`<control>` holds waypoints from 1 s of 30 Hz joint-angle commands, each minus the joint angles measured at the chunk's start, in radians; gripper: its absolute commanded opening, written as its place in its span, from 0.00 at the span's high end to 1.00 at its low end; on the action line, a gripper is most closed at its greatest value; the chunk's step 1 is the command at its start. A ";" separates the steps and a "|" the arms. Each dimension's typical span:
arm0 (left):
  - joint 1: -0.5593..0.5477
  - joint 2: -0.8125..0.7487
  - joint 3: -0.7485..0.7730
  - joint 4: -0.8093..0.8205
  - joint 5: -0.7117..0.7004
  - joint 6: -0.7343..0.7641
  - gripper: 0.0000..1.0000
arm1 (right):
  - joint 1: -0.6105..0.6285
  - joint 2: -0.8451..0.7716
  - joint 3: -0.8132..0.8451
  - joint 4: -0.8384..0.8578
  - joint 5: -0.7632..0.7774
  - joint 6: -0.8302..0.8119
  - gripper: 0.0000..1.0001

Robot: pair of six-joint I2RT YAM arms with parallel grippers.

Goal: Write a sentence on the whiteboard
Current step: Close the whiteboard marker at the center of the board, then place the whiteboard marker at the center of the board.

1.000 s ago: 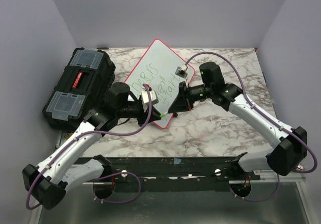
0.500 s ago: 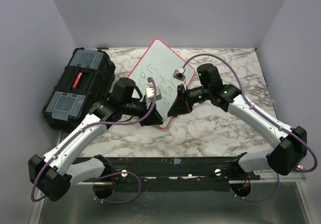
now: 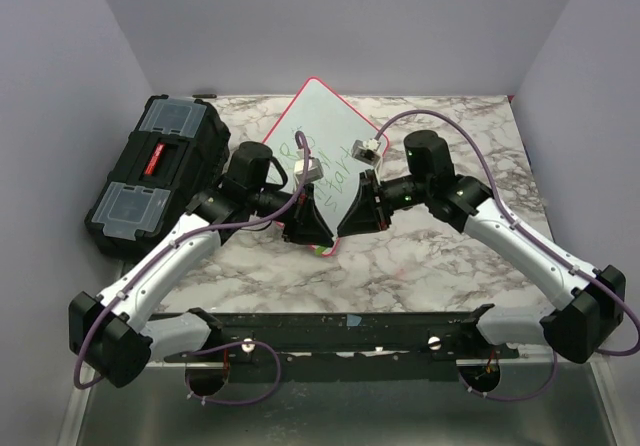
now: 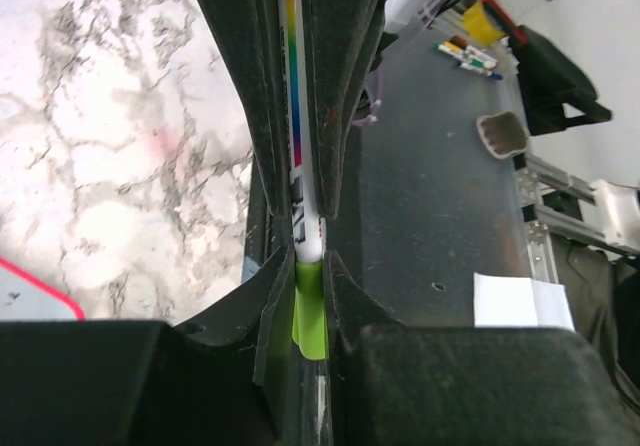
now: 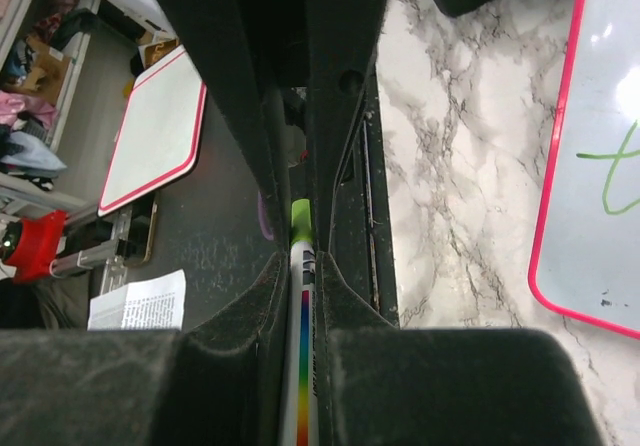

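The marker (image 5: 300, 366) was clamped by both hands near the whiteboard (image 3: 322, 116): cap (image 4: 310, 316) in left hand (image 4: 305, 266), barrel in right hand (image 5: 302, 266).

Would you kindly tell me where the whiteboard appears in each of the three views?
Top external: whiteboard at centre, upper half, set cornerwise.
Left wrist: only a red-rimmed corner, lower left.
Right wrist: along the right edge.
Shared landmark: the marble tabletop.

toolbox (image 3: 150, 171) blocks L, table (image 3: 440, 256) R open
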 commanded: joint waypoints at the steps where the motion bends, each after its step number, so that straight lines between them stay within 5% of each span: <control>1: -0.011 0.014 0.095 0.435 0.247 -0.182 1.00 | 0.046 0.029 -0.056 0.040 0.075 -0.053 0.99; 10: -0.004 0.047 0.149 0.377 0.212 -0.153 1.00 | 0.048 0.008 -0.074 0.057 0.115 -0.048 0.99; 18: 0.022 0.043 0.183 0.251 0.088 -0.064 0.53 | 0.049 -0.008 -0.076 0.048 0.203 -0.038 0.99; 30: 0.046 0.000 0.169 0.166 -0.164 0.001 0.18 | 0.049 -0.023 -0.100 0.024 0.332 -0.021 0.99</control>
